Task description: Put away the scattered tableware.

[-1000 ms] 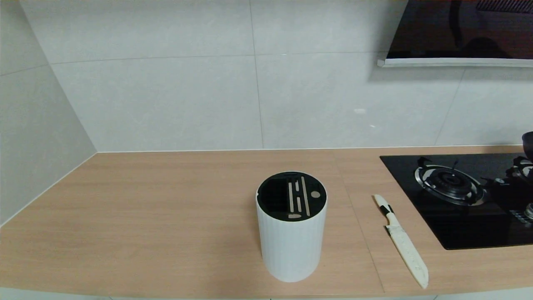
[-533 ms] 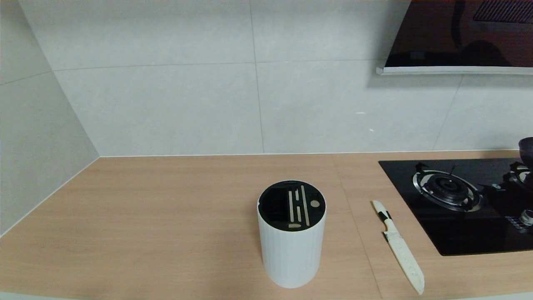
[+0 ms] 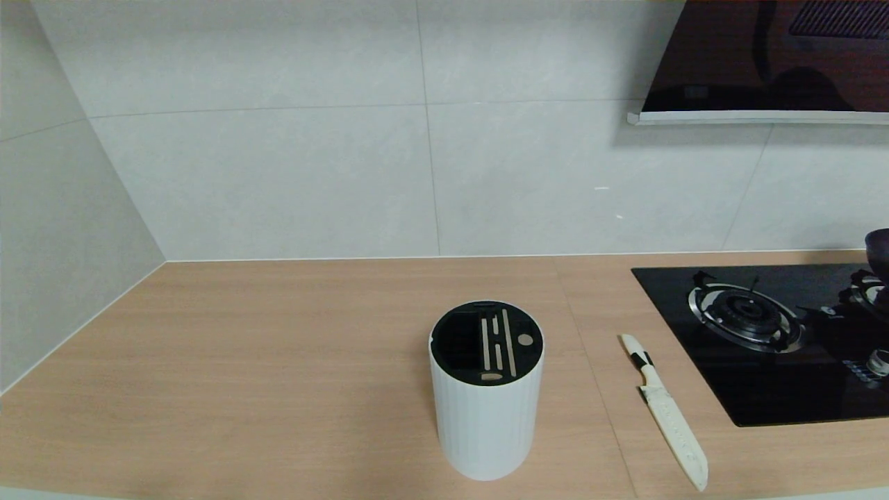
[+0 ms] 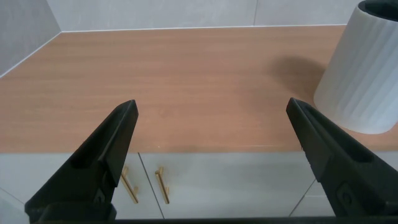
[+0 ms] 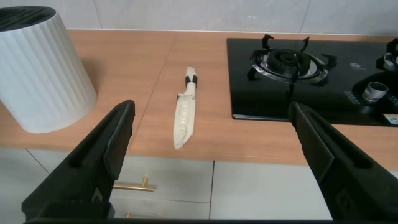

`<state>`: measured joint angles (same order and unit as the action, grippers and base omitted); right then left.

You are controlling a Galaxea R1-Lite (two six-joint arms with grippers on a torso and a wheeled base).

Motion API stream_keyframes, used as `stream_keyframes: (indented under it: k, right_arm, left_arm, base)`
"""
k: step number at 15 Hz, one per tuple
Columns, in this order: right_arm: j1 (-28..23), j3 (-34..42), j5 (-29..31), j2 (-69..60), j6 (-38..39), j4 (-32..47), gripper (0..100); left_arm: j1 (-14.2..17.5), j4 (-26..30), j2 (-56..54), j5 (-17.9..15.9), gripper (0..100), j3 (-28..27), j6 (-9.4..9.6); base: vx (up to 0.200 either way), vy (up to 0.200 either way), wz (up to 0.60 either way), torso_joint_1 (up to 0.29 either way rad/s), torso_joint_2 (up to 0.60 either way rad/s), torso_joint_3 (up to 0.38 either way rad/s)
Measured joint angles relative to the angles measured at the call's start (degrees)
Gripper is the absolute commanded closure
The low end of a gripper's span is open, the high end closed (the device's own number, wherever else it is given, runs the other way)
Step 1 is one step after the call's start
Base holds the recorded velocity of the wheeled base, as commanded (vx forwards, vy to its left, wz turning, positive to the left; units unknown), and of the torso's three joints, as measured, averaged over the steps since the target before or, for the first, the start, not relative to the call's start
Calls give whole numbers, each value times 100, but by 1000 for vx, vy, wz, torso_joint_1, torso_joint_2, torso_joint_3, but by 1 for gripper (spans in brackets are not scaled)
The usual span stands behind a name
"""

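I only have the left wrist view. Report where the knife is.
Observer: The knife lies flat on the countertop, between the knife block and the gas hob.
Operator: Give me its orientation.
Observer: The handle points toward the wall and the blade tip toward the counter's front edge.
Operator: Check the right end effector.
Observer: The right end effector is open, empty and apart from the knife.

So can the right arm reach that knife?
Probably yes. The knife lies flat near the front edge of the counter, apart from the white holder and the stove, and the open right end effector faces it with nothing between.
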<state>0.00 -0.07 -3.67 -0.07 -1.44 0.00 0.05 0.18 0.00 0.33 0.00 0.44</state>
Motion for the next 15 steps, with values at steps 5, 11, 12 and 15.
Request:
stream_keyframes:
  k: [5,11,12,15]
  right_arm:
    - [24,-673,-104,161,90,89,0]
    - [162,-1536,-418,2182,98,122,0]
    - [276,-1679,-429,2631,90,115,0]
    - [674,-2026,-432,4040,71,32,0]
  left_arm:
    - [2,0,0,0,0,0,-4]
    - [0,0,0,0,0,0,-37]
    - [0,0,0,0,0,0,-34]
    - [0,0,0,0,0,0,-34]
  base:
    - [0,0,0,0,0,0]
    - [0,0,0,0,0,0]
    - [0,0,0,0,0,0]
    - [0,0,0,0,0,0]
